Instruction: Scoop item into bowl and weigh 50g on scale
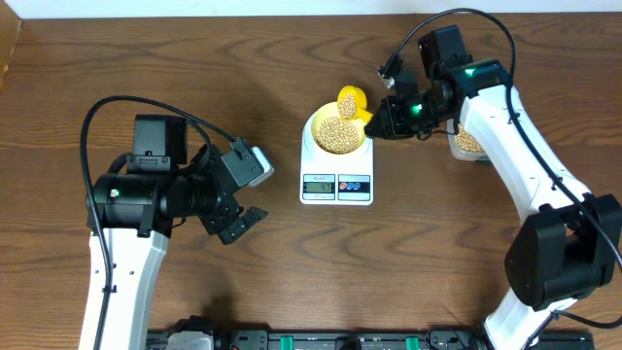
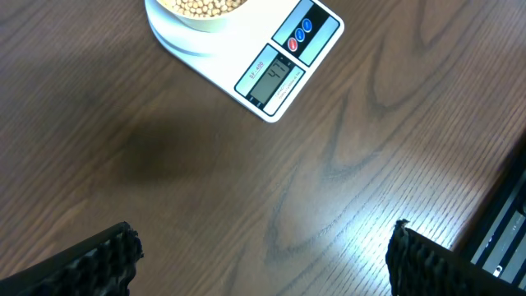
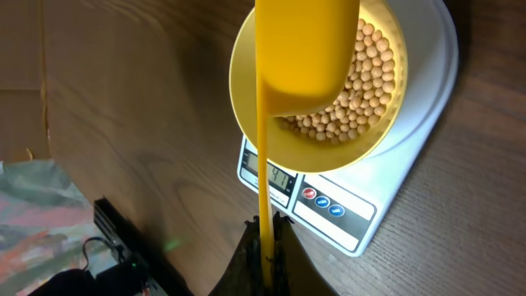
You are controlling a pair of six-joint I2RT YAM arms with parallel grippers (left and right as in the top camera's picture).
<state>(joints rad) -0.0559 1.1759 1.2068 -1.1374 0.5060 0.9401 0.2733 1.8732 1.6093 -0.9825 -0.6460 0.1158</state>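
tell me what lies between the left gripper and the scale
Nothing but bare wooden table: in the left wrist view the open left gripper faces the scale across plain wood. The overhead view agrees.

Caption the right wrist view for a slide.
Right gripper holds a yellow plastic scoop by its handle over the pale yellow bowl of tan beans on the white scale.

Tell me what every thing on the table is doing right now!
Small tan beans, piled in the bowl.
Pale yellow round bowl, upright on the scale.
Flat white kitchen scale, switched on, showing 47.
Yellow plastic scoop, held above the bowl.
Right gripper, shut on the scoop's handle.
Left gripper, open, holding nothing.
Clear plastic tub, partly hidden, beans inside.
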